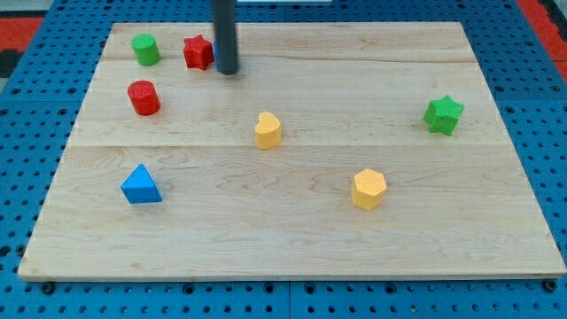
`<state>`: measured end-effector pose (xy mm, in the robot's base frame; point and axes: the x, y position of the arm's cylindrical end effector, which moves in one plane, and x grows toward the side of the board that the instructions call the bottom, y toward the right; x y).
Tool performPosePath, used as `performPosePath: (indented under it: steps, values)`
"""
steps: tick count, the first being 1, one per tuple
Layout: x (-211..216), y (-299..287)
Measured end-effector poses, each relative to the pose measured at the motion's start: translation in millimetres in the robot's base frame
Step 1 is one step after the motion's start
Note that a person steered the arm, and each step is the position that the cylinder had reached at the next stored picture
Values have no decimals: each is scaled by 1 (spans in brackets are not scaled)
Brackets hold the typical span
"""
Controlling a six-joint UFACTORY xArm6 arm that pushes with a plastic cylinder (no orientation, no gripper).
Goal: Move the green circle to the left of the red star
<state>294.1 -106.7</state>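
A pale wooden surface made of joined planks fills most of the view. It rests on a blue pegboard dotted with regular holes. Red patches show at the view's top corners. Lighting is even.

The scene is being lit brightly and evenly, apparently from overhead. Only small, soft shadows are being cast at the bases of the blocks, such as the yellow hexagon and the blue triangle. A faint sheen is being shown on the pale wooden board. Edges are being rendered slightly soft throughout, and the rod is being cropped at the view's top.
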Motion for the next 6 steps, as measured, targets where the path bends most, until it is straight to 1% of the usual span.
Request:
performPosePath:
  steps: [1,2,3,4,5,6]
  values:
    - [1,-26]
    - [-32,-22]
    - [-7,-14]
    - [26,-23]
    - [19,-105]
    - [-23,-130]
